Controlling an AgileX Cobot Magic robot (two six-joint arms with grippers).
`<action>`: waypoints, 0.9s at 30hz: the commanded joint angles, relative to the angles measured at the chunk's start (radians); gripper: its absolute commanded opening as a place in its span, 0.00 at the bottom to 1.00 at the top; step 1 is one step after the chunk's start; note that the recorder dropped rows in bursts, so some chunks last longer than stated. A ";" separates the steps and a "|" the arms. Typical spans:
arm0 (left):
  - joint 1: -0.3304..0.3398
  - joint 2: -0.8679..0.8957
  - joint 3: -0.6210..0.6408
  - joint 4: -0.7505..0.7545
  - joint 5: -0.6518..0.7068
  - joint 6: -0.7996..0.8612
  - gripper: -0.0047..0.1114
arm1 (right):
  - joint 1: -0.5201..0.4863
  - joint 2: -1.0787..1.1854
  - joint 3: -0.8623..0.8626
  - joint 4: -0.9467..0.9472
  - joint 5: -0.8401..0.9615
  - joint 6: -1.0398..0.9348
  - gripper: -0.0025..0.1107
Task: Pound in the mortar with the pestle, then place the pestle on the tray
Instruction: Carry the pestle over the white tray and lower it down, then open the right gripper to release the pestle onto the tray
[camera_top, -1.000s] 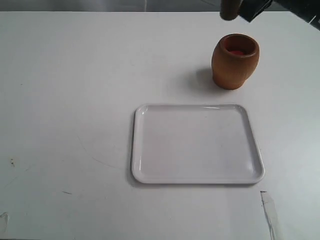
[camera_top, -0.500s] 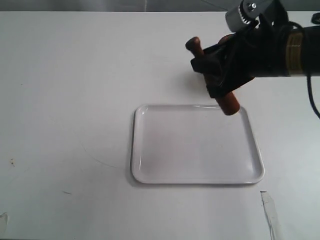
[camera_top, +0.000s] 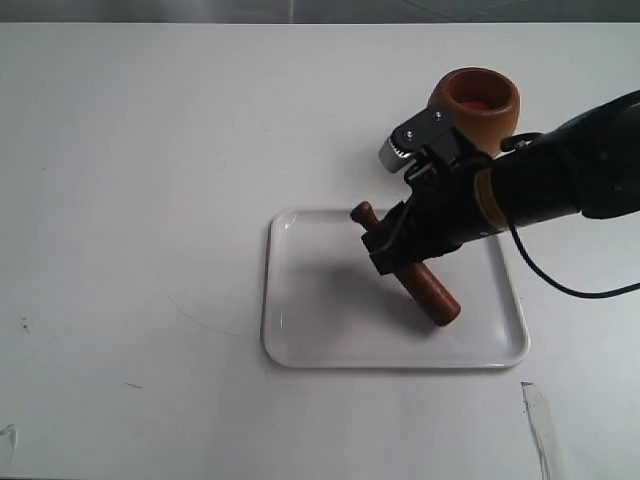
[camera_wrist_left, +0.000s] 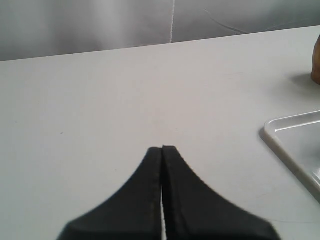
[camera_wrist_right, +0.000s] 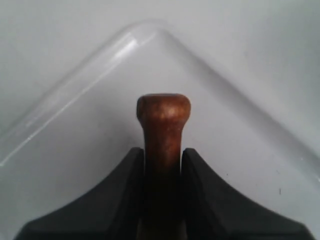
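The dark reddish-brown pestle (camera_top: 432, 292) slants over the white tray (camera_top: 300, 330), its thick end low near the tray floor and its thin knobbed end (camera_top: 362, 212) raised. My right gripper (camera_top: 392, 248) is shut on its shaft; in the right wrist view the knob (camera_wrist_right: 163, 110) sticks out beyond the black fingers (camera_wrist_right: 131, 165), with a tray corner (camera_wrist_right: 150, 27) behind. The light brown mortar (camera_top: 478, 105) stands behind the tray, its reddish inside showing. My left gripper (camera_wrist_left: 162, 148) is shut on nothing above bare table, out of the exterior view.
The right arm's black forearm (camera_top: 570, 180) reaches in from the right edge, passing in front of the mortar. A strip of tape (camera_top: 540, 425) lies on the table near the front right. The left wrist view catches a tray corner (camera_wrist_left: 290, 137) and the mortar's edge (camera_wrist_left: 316, 60).
My right gripper has carried the pestle away from the mortar, forward and down, until it hangs low over the tray. The mortar is uncovered again. The left gripper shows no earlier frame.
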 joint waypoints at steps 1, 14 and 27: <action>-0.008 -0.001 0.001 -0.007 -0.003 -0.008 0.04 | 0.003 0.064 0.002 -0.003 0.033 0.005 0.02; -0.008 -0.001 0.001 -0.007 -0.003 -0.008 0.04 | 0.003 0.077 0.002 -0.003 0.068 0.007 0.25; -0.008 -0.001 0.001 -0.007 -0.003 -0.008 0.04 | 0.003 -0.166 0.002 0.008 0.066 0.059 0.37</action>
